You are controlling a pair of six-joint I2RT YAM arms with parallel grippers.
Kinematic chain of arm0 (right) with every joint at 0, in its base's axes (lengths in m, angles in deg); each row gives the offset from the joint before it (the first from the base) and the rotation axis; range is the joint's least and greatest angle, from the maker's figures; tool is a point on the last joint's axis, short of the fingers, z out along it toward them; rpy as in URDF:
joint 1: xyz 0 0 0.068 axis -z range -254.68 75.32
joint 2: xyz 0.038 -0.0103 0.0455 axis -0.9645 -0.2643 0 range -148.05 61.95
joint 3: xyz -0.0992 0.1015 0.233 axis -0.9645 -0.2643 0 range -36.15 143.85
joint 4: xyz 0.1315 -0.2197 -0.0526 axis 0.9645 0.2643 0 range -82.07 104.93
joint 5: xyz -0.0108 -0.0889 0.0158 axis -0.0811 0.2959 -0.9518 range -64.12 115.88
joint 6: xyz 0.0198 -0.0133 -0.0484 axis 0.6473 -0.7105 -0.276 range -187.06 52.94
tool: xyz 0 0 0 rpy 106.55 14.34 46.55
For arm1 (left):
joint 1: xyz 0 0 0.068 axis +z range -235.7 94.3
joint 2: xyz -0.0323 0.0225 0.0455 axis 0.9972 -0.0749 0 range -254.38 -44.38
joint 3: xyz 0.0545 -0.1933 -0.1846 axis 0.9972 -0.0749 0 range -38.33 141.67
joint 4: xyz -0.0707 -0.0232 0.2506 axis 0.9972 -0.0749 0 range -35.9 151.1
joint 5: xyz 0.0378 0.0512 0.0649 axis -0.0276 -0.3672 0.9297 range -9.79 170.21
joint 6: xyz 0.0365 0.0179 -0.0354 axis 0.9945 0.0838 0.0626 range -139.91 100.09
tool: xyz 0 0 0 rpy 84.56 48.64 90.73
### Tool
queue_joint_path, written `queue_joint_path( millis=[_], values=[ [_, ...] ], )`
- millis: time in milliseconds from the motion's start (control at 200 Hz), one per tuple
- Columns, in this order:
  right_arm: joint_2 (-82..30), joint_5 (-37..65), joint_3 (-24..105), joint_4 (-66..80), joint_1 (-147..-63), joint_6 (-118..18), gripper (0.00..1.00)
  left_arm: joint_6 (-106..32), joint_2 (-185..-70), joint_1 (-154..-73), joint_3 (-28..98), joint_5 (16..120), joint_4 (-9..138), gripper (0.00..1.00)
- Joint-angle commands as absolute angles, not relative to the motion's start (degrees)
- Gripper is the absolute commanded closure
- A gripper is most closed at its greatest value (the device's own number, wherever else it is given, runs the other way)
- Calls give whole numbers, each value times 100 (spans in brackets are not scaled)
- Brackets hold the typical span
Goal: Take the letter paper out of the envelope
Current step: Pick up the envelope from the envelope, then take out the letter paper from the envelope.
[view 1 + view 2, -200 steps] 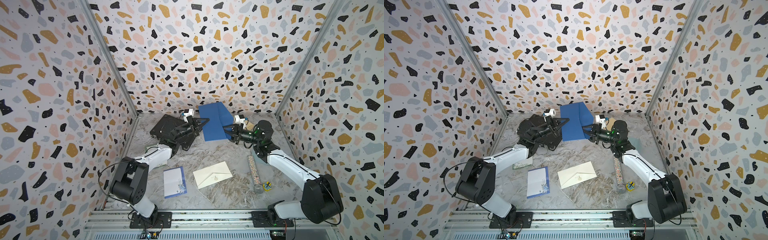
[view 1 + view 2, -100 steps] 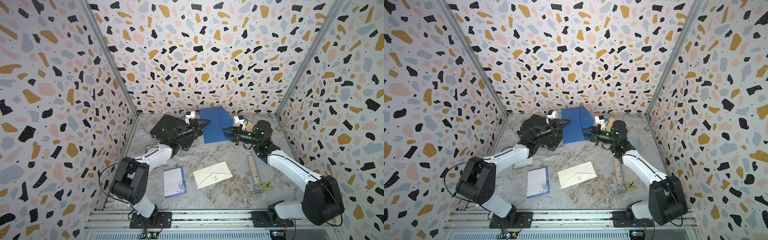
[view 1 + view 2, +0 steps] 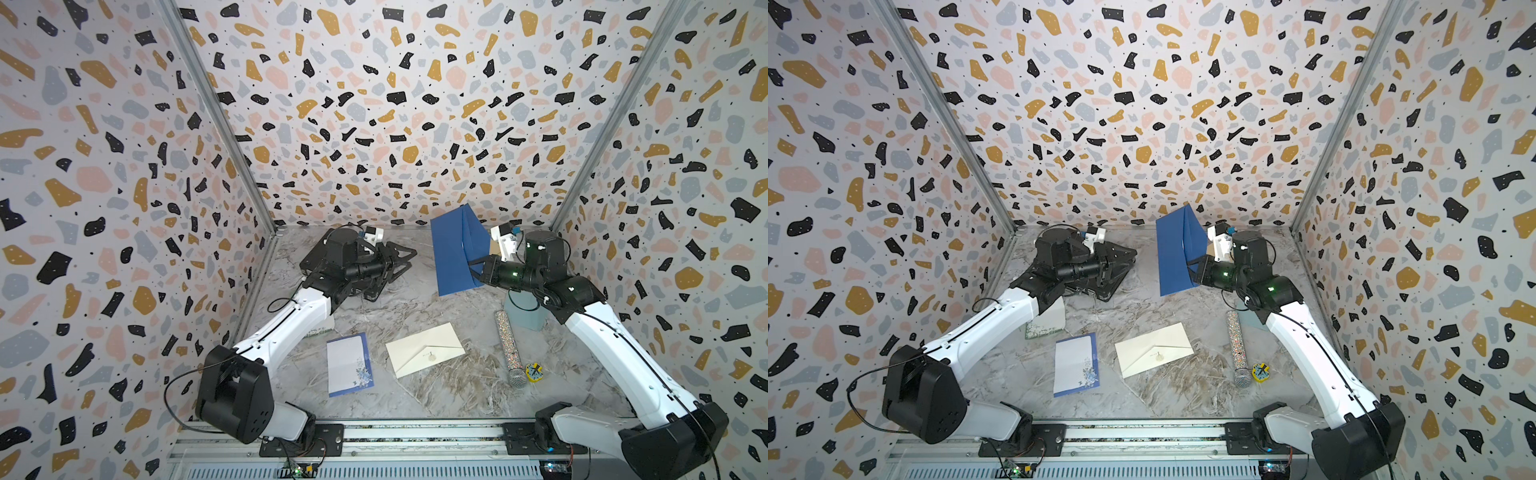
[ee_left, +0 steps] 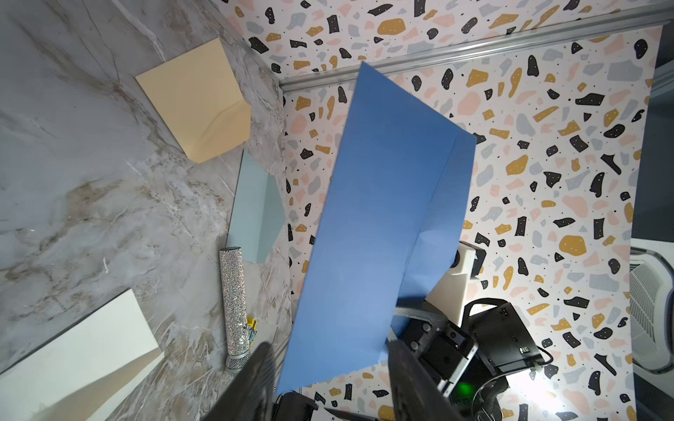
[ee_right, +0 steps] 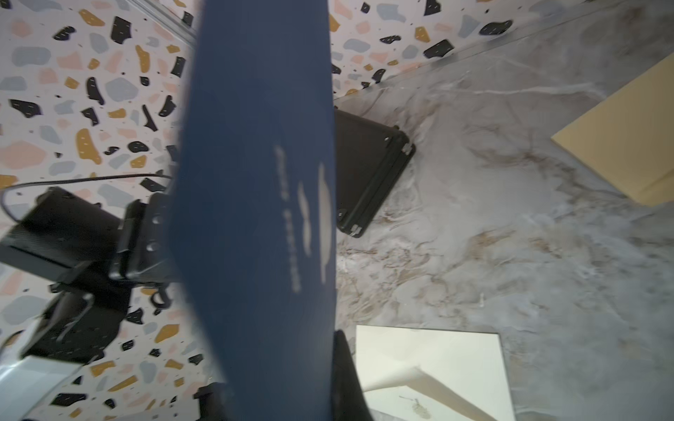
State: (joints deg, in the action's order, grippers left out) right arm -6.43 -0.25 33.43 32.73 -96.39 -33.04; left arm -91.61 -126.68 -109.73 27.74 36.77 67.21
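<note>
A blue rectangular paper envelope (image 3: 453,253) is held in the air at the far centre-right, pinched near its lower right edge by the closed right gripper (image 3: 473,269). It is stood on edge, and its long axis is seen to rise from near to far. The left gripper (image 3: 409,261) is shown empty with jaws parted, just left of the envelope, apart from it and aimed at its broad face. The letter paper is shown lying flat on the table at the near centre-left. The left arm is judged nearer and free to reach in.

White arm links (image 3: 291,324), black joints (image 3: 232,395), thin black cables (image 3: 165,392), green lights (image 4: 464,388)
</note>
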Motion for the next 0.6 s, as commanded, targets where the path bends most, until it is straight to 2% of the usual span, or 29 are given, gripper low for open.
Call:
queue_joint_path(
  millis=[0, 170, 400, 596],
  values=[
    [-633, 864, 3526, 3675, -9705, -4441, 100, -8844, -12733, -11214, 3318, 3671, 6439, 52],
    [-543, 1975, 3431, 3477, -10079, -5201, 100, -8551, -12988, -11541, 4174, 3739, 5926, 60],
    [-507, 3487, 3345, 3288, -11048, -6029, 100, -8096, -13399, -11847, 4999, 3811, 5330, 74],
    [-628, 3815, 3420, 3302, -11506, -6141, 100, -8051, -13630, -11936, 5181, 3797, 5319, 85]
  ],
)
